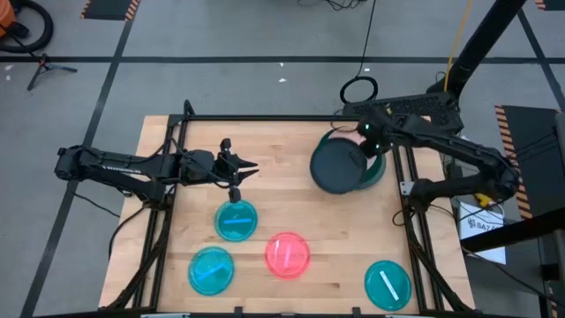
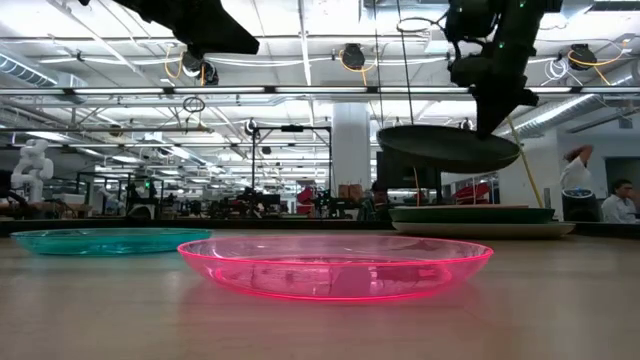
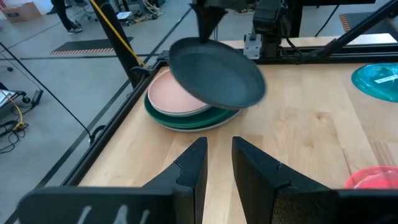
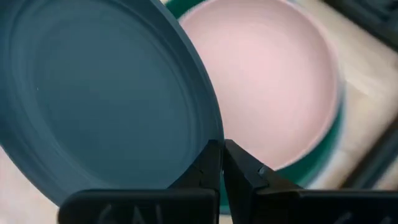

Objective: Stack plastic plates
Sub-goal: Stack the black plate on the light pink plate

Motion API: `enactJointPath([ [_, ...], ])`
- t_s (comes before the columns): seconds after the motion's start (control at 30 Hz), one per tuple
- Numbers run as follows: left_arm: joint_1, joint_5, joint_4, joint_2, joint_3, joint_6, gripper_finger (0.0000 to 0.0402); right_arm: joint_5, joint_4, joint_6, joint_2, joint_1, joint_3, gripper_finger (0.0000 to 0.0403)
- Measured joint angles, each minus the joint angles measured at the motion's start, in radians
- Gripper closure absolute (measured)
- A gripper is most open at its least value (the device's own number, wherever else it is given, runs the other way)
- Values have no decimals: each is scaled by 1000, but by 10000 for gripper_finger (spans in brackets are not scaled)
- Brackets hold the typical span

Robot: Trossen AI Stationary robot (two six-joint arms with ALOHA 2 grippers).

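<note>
Right gripper [image 1: 369, 141] is clamped on the rim of the dark plate [image 1: 338, 165], holding it in the air at the table's far right, tilted, its body hanging out over the near edge of the stack [image 3: 186, 106]. The stack shows a peach plate [image 3: 176, 96] on top, a green plate under it and a pale plate at the bottom.

Risks, as judged from this position:
- The grip is on one edge only, so the plate may pivot or slip from the fingers during travel.
- The plate is off-centre to the stack. Released here, it would likely land on the peach plate's rim, tip, and slide onto the table [image 1: 282, 150].
- A tilted descent could catch the stack's edge and shift the plates below.

Left gripper [image 1: 237, 168] waits with its fingers slightly apart and empty, above the table's left centre, well apart from the stack.

Three cyan plates [image 1: 236, 220] [image 1: 211, 269] [image 1: 388, 283] and one red plate [image 1: 288, 254] lie singly at the near side, not yet stacked.
</note>
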Motion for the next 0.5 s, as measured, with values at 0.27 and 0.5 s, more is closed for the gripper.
enactJointPath([
  [0.27, 0, 0, -1, 0, 0, 7, 321, 7, 27, -96, 58, -220, 0, 402],
  [0.5, 0, 0, -5, 0, 0, 9, 321, 6, 33, -163, 140, -329, 0, 402],
])
